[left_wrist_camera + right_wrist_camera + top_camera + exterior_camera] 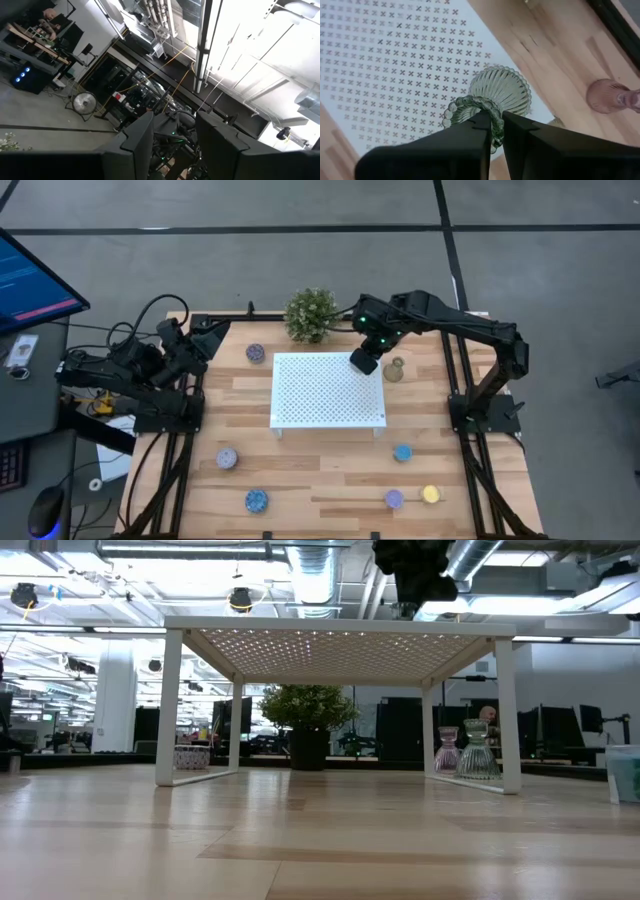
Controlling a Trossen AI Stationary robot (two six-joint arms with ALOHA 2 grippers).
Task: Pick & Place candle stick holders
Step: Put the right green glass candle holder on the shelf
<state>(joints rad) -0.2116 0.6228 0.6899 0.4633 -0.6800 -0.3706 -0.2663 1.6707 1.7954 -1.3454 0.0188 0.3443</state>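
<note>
Overhead, right gripper clamped on rim of green ribbed holder, held above far right corner of white perforated tray. Pink holder on table just beside tray. Left gripper parked above table's far left corner, fingers apart, empty.

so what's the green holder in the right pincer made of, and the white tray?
Green holder: looks like translucent pressed glass, ribbed body and beaded rim, glossy; could be clear plastic. Right pincer grips its rim. White tray: thin perforated sheet on slim legs, matte white, probably painted metal.
</note>
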